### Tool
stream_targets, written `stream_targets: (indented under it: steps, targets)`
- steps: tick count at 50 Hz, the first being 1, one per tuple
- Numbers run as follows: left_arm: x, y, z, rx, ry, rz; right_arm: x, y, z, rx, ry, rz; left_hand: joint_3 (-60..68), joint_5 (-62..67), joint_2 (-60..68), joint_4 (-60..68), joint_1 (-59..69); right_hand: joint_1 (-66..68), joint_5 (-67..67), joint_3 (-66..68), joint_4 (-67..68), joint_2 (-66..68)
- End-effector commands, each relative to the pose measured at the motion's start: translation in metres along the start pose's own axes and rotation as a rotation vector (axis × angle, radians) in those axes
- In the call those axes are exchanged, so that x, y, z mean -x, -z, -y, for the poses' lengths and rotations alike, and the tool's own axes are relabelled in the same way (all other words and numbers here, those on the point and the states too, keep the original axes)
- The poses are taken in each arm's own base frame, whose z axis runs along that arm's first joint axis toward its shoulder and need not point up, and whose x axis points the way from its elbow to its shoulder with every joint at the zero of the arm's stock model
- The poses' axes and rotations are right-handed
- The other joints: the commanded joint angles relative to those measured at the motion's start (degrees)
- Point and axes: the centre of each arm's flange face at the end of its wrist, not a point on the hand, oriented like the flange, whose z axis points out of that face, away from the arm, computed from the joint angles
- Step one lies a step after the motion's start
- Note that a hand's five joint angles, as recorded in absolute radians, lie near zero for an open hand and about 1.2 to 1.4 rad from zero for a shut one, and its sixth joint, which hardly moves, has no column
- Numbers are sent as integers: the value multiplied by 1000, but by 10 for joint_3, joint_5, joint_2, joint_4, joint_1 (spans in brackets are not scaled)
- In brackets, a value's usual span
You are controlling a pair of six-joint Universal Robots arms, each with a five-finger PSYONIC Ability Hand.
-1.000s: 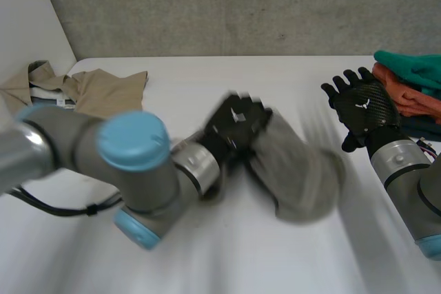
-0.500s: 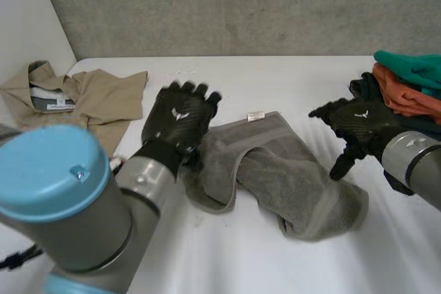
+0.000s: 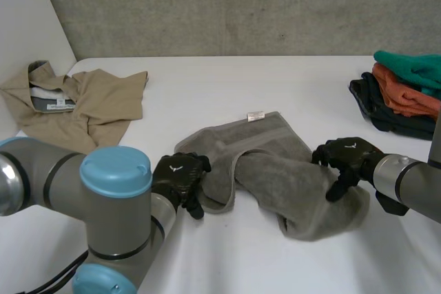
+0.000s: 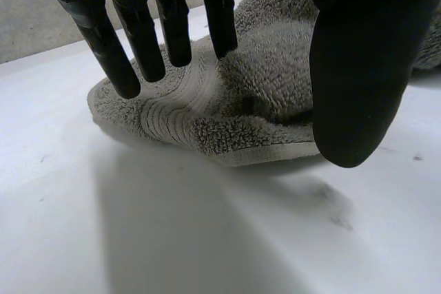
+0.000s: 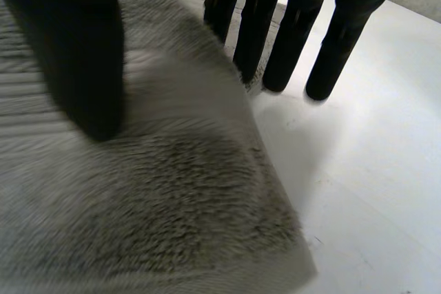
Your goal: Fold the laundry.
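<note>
L hand & R hand splayed over towel edges; head view adds shirt.

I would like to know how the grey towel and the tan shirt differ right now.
The grey towel is crumpled and partly doubled over; the tan shirt lies spread flatter, off to the left. Both hands are on the towel, the left hand at its left edge, the right hand at its right end; nothing touches the shirt. The towel is thick terry, the shirt thin cloth. Neither is folded yet.
</note>
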Motion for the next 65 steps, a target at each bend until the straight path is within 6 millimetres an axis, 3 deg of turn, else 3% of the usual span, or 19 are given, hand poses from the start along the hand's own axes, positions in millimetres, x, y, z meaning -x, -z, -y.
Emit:
stream_targets:
  steps: [1, 6, 9, 13, 14, 20, 25, 30, 36, 40, 43, 47, 52, 55, 58, 61, 62, 63, 65]
  targets:
    - [-4, -19, -3, -2, -9, -2, -3, -3, -1, -29, 12, -20, 53, 48, 53, 49, 47, 362, 367, 361, 363, 358]
    - [-4, -28, -3, -10, -43, 1, -8, -6, 2, -83, 35, -50, 60, 55, 60, 56, 54, 362, 367, 361, 363, 358]
    - [-3, -33, -3, -12, -93, 4, -9, -7, 3, -105, 44, -60, 134, 128, 134, 130, 127, 362, 367, 361, 363, 358]
    - [4, -39, 0, -26, -137, 25, -9, -4, 6, -128, 56, -75, 426, 421, 426, 422, 420, 362, 367, 361, 363, 358]
    - [7, -42, 3, -47, -143, 36, -8, -4, 7, -130, 58, -74, 550, 544, 550, 546, 543, 362, 367, 361, 363, 358]
    - [15, -51, 18, -107, -144, 63, -11, 6, 20, -174, 77, -94, 551, 546, 551, 547, 545, 362, 367, 361, 363, 358]
    - [27, -49, 33, -141, -156, 98, -16, 28, 52, -269, 129, -142, 551, 546, 551, 547, 545, 362, 367, 361, 363, 358]
    - [65, -13, 101, -312, -118, 199, -23, 66, 93, -375, 263, -227, 551, 546, 551, 547, 545, 362, 367, 361, 363, 358]
    - [83, 42, 163, -516, -98, 260, -35, 116, 127, -384, 412, -324, 551, 546, 551, 547, 545, 362, 367, 361, 363, 358]
    - [80, 60, 175, -567, -107, 236, -30, 133, 129, -287, 453, -291, 551, 546, 551, 547, 545, 362, 367, 361, 363, 358]
    - [76, 60, 173, -563, -117, 206, -24, 136, 120, -179, 507, -246, 551, 546, 551, 547, 545, 362, 367, 361, 363, 358]
    - [75, 44, 156, -496, -127, 171, -23, 120, 108, -100, 576, -194, 551, 546, 551, 547, 545, 362, 367, 361, 363, 358]
    - [77, -6, 124, -375, -233, 176, -30, 88, 98, -62, 552, -167, 551, 546, 551, 547, 545, 362, 367, 361, 363, 358]
    - [79, -37, 126, -387, -354, 204, -33, 62, 101, -99, 566, -205, 551, 546, 551, 547, 545, 362, 367, 361, 363, 358]
    - [85, -58, 140, -454, -442, 248, -42, 36, 115, -186, 590, -332, 551, 546, 551, 547, 545, 362, 367, 361, 363, 358]
    - [98, -78, 177, -619, -534, 348, -54, 23, 138, -316, 606, -479, 551, 546, 551, 547, 545, 362, 367, 361, 363, 358]
    - [101, -80, 190, -676, -549, 376, -61, 19, 158, -437, 616, -582, 551, 546, 551, 547, 545, 362, 367, 361, 363, 358]
    - [104, -80, 216, -805, -568, 422, -64, 19, 169, -509, 623, -638, 551, 546, 551, 547, 545, 362, 367, 361, 363, 358]
    - [107, -77, 243, -949, -572, 465, -67, 22, 191, -659, 637, -728, 551, 546, 551, 547, 545, 362, 367, 361, 363, 358]
